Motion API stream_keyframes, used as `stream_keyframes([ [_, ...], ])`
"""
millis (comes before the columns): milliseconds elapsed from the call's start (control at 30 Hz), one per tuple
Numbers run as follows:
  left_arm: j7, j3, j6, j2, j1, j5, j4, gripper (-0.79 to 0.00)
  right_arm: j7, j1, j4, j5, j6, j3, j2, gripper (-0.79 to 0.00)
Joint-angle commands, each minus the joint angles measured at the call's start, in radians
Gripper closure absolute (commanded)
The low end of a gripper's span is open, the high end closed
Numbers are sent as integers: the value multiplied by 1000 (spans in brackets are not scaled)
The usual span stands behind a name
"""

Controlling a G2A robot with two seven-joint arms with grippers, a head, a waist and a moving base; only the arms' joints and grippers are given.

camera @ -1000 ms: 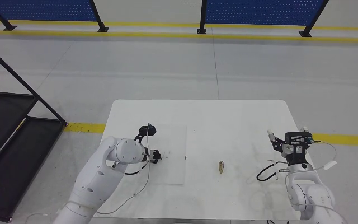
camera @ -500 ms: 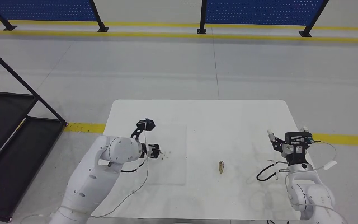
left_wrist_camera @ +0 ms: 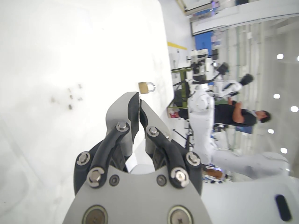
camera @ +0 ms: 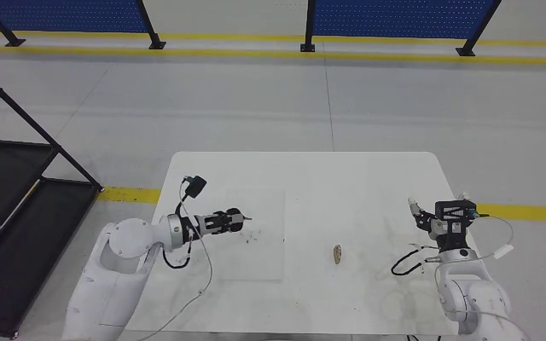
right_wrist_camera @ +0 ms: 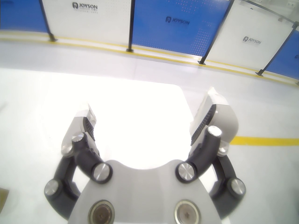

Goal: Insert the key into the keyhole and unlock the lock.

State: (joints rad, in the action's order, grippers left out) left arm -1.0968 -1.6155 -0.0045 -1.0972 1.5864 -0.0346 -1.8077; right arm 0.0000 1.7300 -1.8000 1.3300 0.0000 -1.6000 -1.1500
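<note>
Left claw (camera: 242,219) now higher, pressed together; right claw (right_wrist_camera: 151,104) spread; one padlock (camera: 337,253) between them.

From the left gripper (camera: 243,219), flat tabletop (camera: 367,183) ran open toward the padlock (camera: 338,253) at 4 o'clock, with some tiny dark bits (camera: 252,238) lying low at 5 o'clock. Beyond the padlock, at 3 o'clock, a black cable (camera: 408,261) looped in the air from the right arm's wrist.

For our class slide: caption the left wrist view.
Left gripper, jaws shut, aimed across the white table toward a brass padlock.
</note>
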Motion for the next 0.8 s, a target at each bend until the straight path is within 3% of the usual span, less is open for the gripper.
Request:
stream_keyframes([
  [0, -32, -22, -39, 1, 9, -121, 52, 0, 0, 0, 0, 0, 0, 0, 0, -785],
  [133, -114, -51, -114, 4, 7, -277, 143, 0, 0, 0, 0, 0, 0, 0, 0, -785],
  [400, -282, -99, -175, 11, -23, -571, 266, 0, 0, 0, 0, 0, 0, 0, 0, -785],
  [767, -282, -99, -175, 11, -23, -571, 266, 0, 0, 0, 0, 0, 0, 0, 0, -785],
])
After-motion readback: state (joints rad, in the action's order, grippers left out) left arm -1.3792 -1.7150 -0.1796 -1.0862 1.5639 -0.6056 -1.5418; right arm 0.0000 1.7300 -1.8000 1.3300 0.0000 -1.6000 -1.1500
